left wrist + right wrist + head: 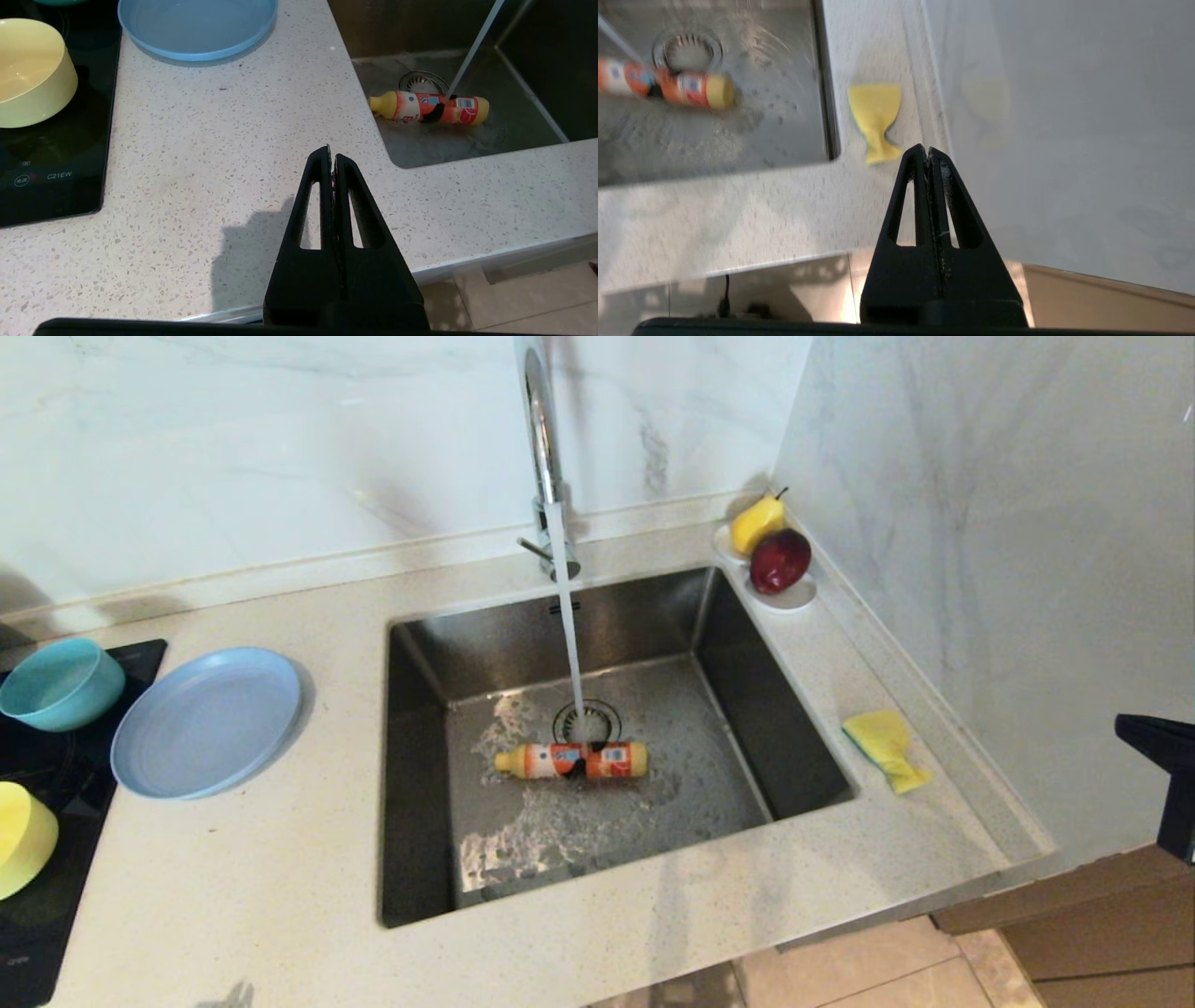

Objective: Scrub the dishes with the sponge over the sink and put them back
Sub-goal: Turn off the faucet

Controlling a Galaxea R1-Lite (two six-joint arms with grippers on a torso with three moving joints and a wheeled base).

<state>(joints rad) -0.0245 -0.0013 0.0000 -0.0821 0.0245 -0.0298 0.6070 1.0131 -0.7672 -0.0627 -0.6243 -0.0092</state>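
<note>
The yellow sponge [886, 748] [875, 118] lies crumpled on the counter right of the sink [425, 728], free of any gripper. My right gripper [928, 150] is shut and empty, hanging just off the counter's front right corner, short of the sponge; only a dark piece of that arm [1162, 775] shows at the head view's right edge. On the left stand the teal bowl [58, 683], the grey-blue plate [207, 721] [198, 25] and the pale yellow bowl [21, 838] [30, 74]. My left gripper [331, 153] is shut and empty over the front counter.
Water runs from the chrome faucet [543, 448] onto an orange detergent bottle [574, 761] lying by the drain. A white dish with a pear and a red apple [777, 565] sits at the back right corner. A black cooktop [42, 158] lies under the bowls. A marble wall [1008, 523] borders the right side.
</note>
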